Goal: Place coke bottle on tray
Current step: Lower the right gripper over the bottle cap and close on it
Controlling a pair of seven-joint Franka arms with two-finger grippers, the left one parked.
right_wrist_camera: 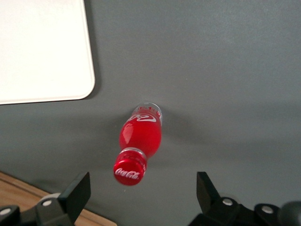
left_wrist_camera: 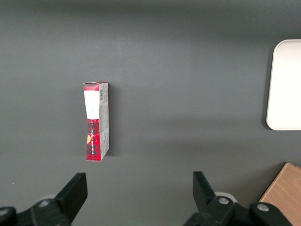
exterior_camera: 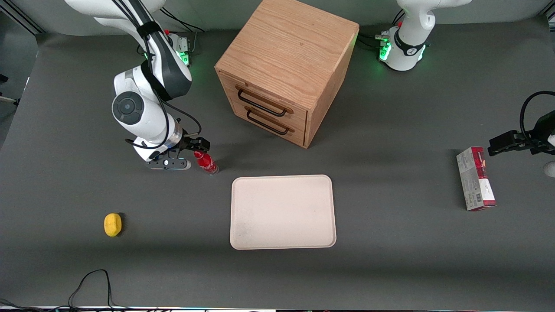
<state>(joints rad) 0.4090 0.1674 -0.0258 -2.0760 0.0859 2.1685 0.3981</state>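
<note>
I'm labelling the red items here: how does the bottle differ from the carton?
The bottle stands upright under the open claw; the carton lies flat at the parked arm's end. The bottle is round, capped and smaller; the carton is a long box, part white. Both are red and off the tray.

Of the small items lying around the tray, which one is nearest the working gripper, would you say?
The coke bottle, right beside the open gripper. The yellow lemon lies nearer the front camera, and the red-and-white carton sits toward the parked arm's end.
</note>
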